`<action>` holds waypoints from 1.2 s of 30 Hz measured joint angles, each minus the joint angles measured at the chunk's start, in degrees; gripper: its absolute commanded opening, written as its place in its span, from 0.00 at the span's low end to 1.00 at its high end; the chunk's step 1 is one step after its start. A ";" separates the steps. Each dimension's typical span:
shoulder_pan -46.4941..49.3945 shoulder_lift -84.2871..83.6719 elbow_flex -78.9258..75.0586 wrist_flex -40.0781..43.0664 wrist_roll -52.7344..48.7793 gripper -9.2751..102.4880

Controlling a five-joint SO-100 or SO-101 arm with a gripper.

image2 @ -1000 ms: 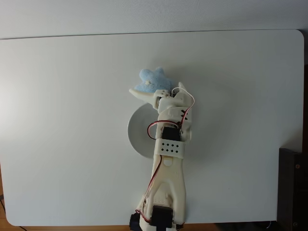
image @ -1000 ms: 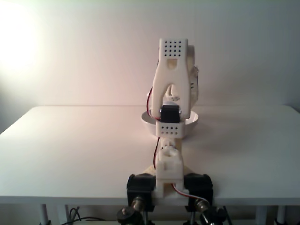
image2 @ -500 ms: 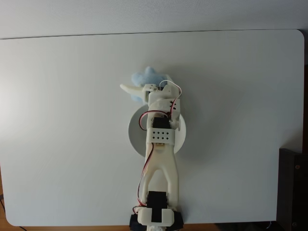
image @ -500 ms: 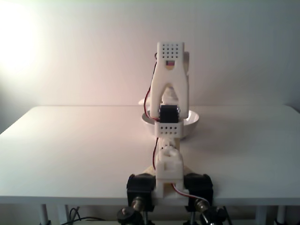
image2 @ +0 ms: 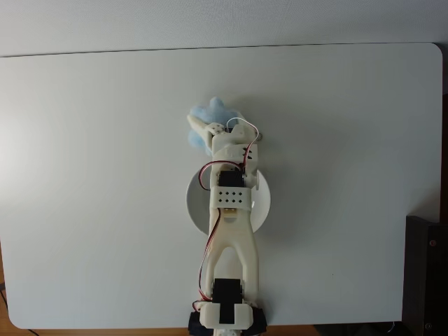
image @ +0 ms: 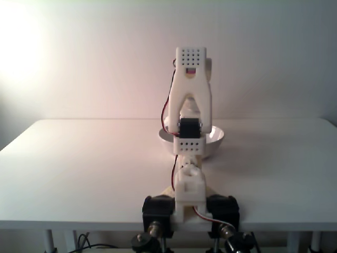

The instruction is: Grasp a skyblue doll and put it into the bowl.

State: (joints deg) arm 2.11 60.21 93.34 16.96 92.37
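Note:
In the fixed view from above, the skyblue doll (image2: 219, 110) lies on the white table just beyond the bowl (image2: 194, 204). The white arm reaches over the bowl and hides most of it. My gripper (image2: 203, 123) is at the doll, its jaws still wide open and just starting to close on the soft blue body, which bulges out on both sides of the thin white finger (image2: 197, 124). In the fixed view from behind the arm, the bowl (image: 215, 139) shows to either side of the arm, and the arm hides the doll.
The white table (image2: 84, 175) runs wide to both sides of the arm. A dark object (image2: 425, 280) stands off the table's lower right corner. The arm's base clamps (image: 158, 208) sit at the near table edge.
The arm swung left and straightened over the bowl. The thin finger, spread wide a second ago, has just begun to close in on the doll, which shifted slightly left with it.

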 measured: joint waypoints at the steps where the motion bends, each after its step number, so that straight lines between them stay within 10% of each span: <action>1: 0.00 0.00 0.00 -0.18 0.00 0.40; 16: -0.18 0.70 -1.05 -0.53 0.00 0.09; 36: 0.09 2.64 -3.25 0.00 -0.18 0.08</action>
State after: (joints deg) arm 2.20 62.84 90.09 16.96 92.20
